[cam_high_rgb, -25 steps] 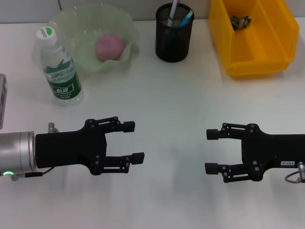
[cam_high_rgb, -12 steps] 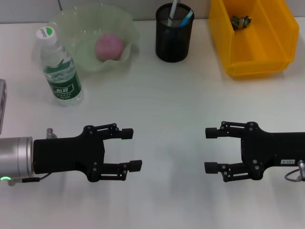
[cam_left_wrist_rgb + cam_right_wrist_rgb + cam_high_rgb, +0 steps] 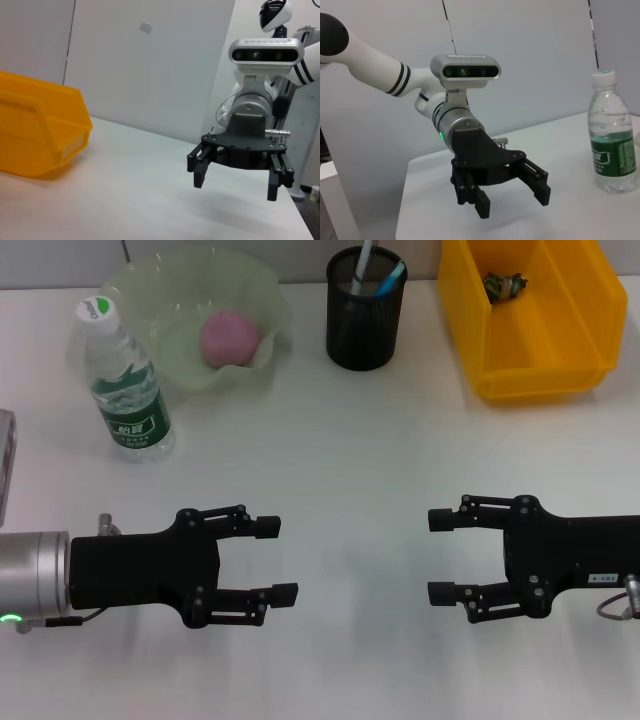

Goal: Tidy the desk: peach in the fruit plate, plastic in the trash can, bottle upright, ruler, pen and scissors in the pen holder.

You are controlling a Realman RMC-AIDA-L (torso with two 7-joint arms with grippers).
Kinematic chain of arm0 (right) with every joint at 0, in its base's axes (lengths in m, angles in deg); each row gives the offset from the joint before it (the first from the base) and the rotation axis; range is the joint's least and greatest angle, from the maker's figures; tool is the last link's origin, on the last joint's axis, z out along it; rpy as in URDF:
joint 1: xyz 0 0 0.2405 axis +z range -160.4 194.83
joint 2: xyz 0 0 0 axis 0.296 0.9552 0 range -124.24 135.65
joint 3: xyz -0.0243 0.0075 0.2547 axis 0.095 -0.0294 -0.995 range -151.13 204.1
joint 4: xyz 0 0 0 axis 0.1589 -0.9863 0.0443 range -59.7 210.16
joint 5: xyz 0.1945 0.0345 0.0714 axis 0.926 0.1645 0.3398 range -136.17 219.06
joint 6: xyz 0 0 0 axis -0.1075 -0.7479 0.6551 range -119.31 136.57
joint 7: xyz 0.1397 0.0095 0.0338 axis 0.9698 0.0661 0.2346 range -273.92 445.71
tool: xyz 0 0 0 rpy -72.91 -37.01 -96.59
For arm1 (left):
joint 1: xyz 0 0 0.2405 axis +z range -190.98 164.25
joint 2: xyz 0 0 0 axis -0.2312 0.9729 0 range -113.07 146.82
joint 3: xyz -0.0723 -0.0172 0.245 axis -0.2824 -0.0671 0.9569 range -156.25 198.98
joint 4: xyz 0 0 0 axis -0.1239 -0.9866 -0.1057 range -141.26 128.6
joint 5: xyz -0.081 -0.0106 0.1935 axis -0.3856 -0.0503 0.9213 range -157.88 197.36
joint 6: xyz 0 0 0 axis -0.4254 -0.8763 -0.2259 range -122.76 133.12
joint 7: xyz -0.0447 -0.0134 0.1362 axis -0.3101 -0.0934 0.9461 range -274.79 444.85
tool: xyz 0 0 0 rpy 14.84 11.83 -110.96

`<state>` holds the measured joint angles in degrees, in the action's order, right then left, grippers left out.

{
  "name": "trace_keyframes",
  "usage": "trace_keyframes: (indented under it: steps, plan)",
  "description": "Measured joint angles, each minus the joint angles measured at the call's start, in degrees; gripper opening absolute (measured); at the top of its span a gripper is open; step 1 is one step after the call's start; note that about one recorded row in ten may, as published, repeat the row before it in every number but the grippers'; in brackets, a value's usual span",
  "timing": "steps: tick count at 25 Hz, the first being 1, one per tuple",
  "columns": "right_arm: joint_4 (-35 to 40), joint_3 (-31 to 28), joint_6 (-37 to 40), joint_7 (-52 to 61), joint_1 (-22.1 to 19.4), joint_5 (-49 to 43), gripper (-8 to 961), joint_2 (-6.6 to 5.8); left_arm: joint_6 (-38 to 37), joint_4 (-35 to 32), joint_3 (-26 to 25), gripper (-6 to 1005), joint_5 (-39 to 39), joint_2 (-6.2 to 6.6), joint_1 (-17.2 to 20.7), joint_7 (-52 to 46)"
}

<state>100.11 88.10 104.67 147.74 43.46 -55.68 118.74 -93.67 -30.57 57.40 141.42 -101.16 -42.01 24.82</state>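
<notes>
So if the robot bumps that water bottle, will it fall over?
Probably fairly easily. The water bottle stands upright, tall and narrow on a small base, so a push near its cap could tip it. It looks full of water, which likely steadies it a little. Its round body would probably roll once down.

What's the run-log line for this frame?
left hand: open, empty, over table | right hand: open, empty, over table | peach: in bowl | bottle: upright | pen holder: holds pens | bin: scrap inside
</notes>
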Motion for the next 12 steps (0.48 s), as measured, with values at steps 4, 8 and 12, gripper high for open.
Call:
trace_keyframes:
  steps: [4,8,12]
  plan:
    - [0.00,0.00,0.03,0.03,0.12,0.00,823,0.09,-0.03,-0.02,0.00,813,0.36,0.00,-0.14,0.00]
    - [-0.01,-0.01,0.06,0.04,0.13,0.00,823,0.11,-0.09,-0.05,0.00,813,0.39,0.00,-0.24,0.00]
    - [-0.01,-0.01,0.21,0.04,0.24,0.00,823,0.13,-0.11,-0.11,0.00,813,0.41,0.00,-0.55,0.00]
